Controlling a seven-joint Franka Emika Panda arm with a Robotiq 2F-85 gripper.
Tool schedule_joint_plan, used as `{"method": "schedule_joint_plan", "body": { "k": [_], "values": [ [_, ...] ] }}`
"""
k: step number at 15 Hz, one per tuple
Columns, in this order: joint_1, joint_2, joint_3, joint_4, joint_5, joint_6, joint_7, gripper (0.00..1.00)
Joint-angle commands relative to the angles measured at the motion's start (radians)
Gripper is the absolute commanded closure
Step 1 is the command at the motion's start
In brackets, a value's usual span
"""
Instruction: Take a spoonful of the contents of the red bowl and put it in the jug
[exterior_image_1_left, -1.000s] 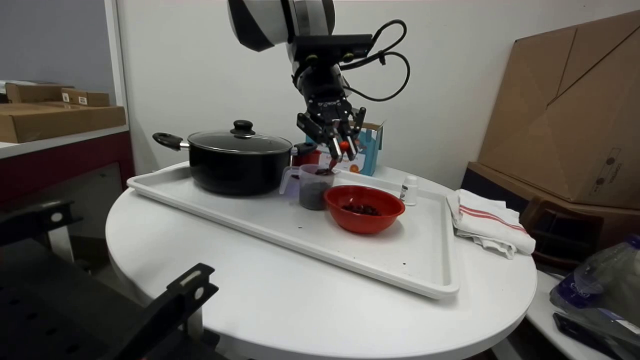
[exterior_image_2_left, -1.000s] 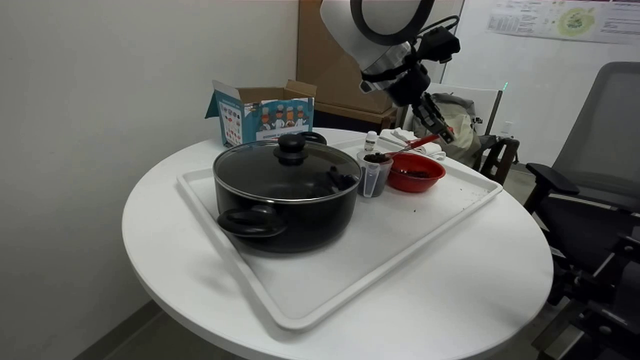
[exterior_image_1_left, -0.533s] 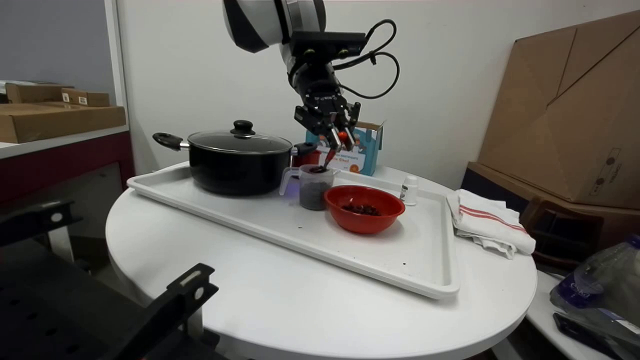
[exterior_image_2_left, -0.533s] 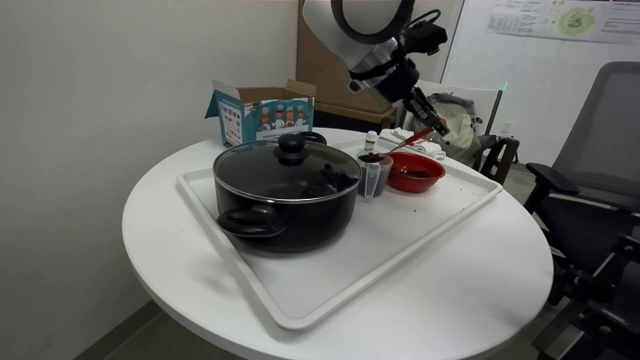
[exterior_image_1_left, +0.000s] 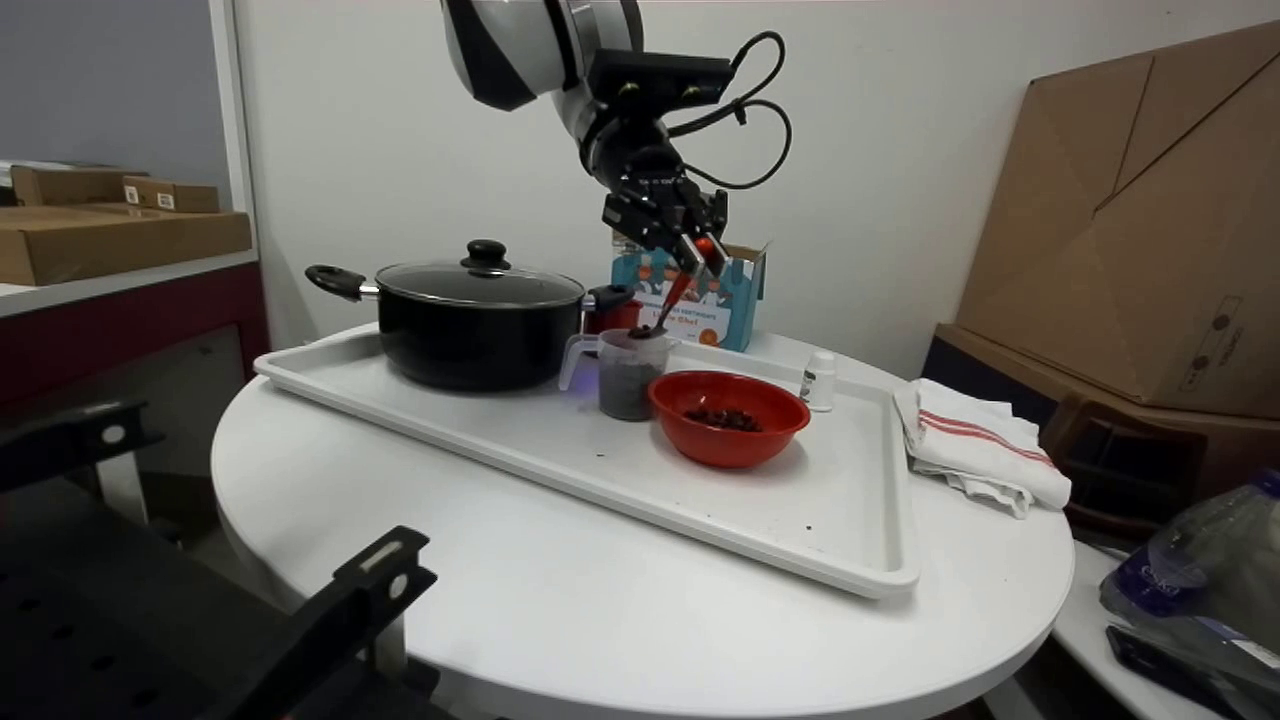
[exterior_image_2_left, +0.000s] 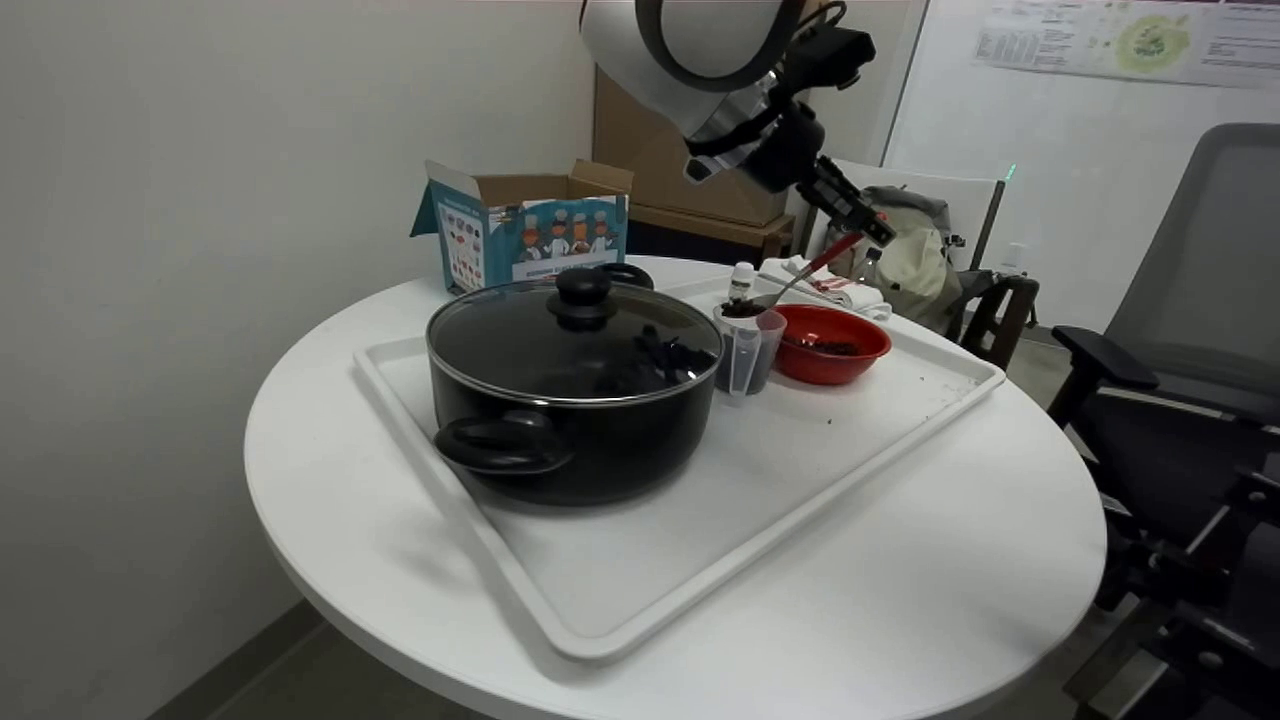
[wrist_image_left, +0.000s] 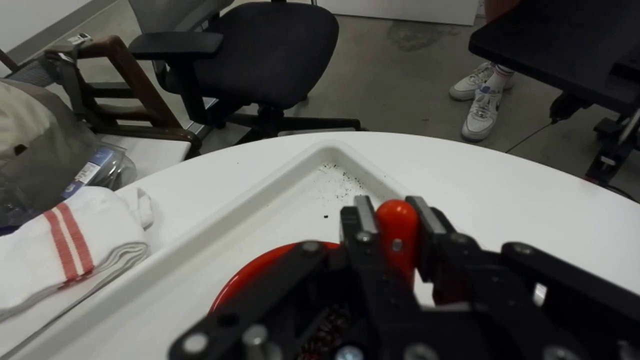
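Note:
My gripper (exterior_image_1_left: 705, 264) is shut on the red handle of a spoon (wrist_image_left: 396, 232), whose rounded end sticks up between the fingertips in the wrist view. The spoon slants down to the jug (exterior_image_1_left: 626, 388), a translucent cup with a side handle and dark contents. Its metal head lies at the jug's mouth beside a clump of dark pieces (exterior_image_2_left: 743, 309); whether these rest on the spoon or in the jug I cannot tell. The red bowl (exterior_image_1_left: 730, 440) stands close by the jug, holding more dark pieces. My arm partly covers the bowl in the wrist view.
A lidded black pot (exterior_image_2_left: 590, 440) shares the white tray (exterior_image_1_left: 600, 478) with jug and bowl. A small white bottle (exterior_image_1_left: 819, 382) is behind the bowl. A blue carton (exterior_image_2_left: 535, 235) stands near the wall, and a folded towel (exterior_image_1_left: 985, 445) lies beside the tray.
My gripper has shifted across toward the jug and slightly up, with the spoon still held. The spoon's handle now stands steeper. Jug and bowl have not moved.

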Motion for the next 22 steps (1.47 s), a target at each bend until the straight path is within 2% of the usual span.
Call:
{"method": "schedule_joint_plan", "body": {
  "k": [1,18,22],
  "values": [
    [0.001,0.035,0.008,0.055,-0.046,-0.062,-0.04,0.92],
    [0.019,0.096,0.041,0.137,-0.206,-0.264,-0.213,0.92],
    [0.011,0.097,0.05,0.142,-0.223,-0.267,-0.225,0.92]
  ]
}}
